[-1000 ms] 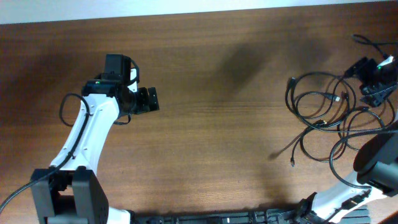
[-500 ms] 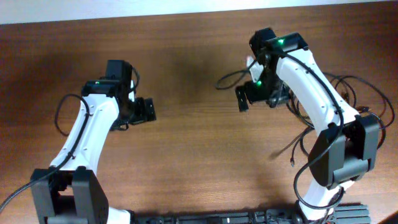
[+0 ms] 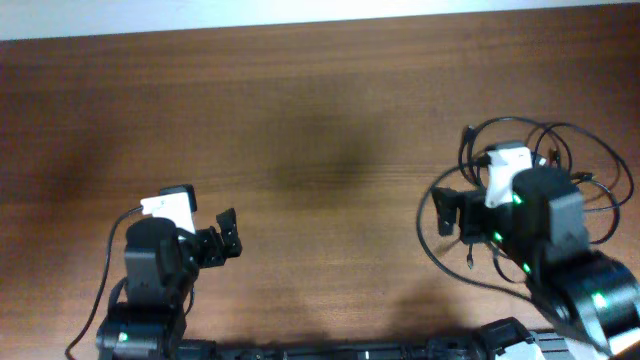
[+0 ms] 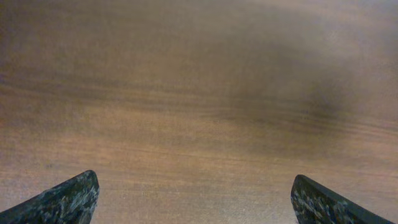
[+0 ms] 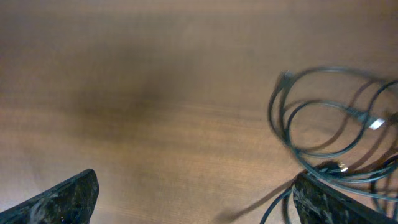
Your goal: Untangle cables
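The cables [image 3: 566, 150] are thin black cords in a tangle of loops on the right side of the brown table, partly hidden under my right arm. One loose plug end [image 3: 468, 264] lies toward the front. In the right wrist view the loops [image 5: 311, 121] sit to the right, running past my right finger. My right gripper [image 3: 447, 213] [image 5: 196, 180] is open and empty, just left of the tangle. My left gripper [image 3: 230, 235] [image 4: 194, 179] is open and empty over bare wood at the front left, far from the cables.
The table [image 3: 320, 110] is dark brown wood with a pale wall strip along its far edge. Both arm bases stand at the front edge. Thicker black robot wires loop beside the left arm [image 3: 112, 290].
Both arms have pulled back toward the front edge. The right arm swung from mid-table to the front right beside the tangle. The cable loops have not shifted.
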Controlling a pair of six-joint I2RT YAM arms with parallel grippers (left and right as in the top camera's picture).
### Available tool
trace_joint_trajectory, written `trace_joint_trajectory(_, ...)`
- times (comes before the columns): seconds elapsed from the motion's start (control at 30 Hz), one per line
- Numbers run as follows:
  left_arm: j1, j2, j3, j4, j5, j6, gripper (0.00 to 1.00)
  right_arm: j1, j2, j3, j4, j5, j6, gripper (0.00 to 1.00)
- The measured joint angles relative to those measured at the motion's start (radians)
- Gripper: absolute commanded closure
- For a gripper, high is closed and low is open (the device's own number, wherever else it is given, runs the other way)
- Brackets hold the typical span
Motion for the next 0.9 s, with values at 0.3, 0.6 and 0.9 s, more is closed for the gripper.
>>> trace_joint_trajectory(0.3, 0.000, -0.048, -0.004, 0.002, 0.000, 0.000, 0.01, 0.000, -0.043, -0.002, 0.000, 0.028, 0.001, 0.01)
trace_joint_trajectory(0.6, 0.000, -0.048, -0.005, 0.002, 0.000, 0.000, 0.01, -0.092, -0.204, -0.166, 0.076, 0.054, -0.013, 0.01)
trace_joint_trajectory(0.9, 0.000, -0.047, -0.010, 0.000, 0.000, 0.000, 0.01, -0.096, -0.783, -0.748, 0.650, 0.043, -0.020, 0.01)
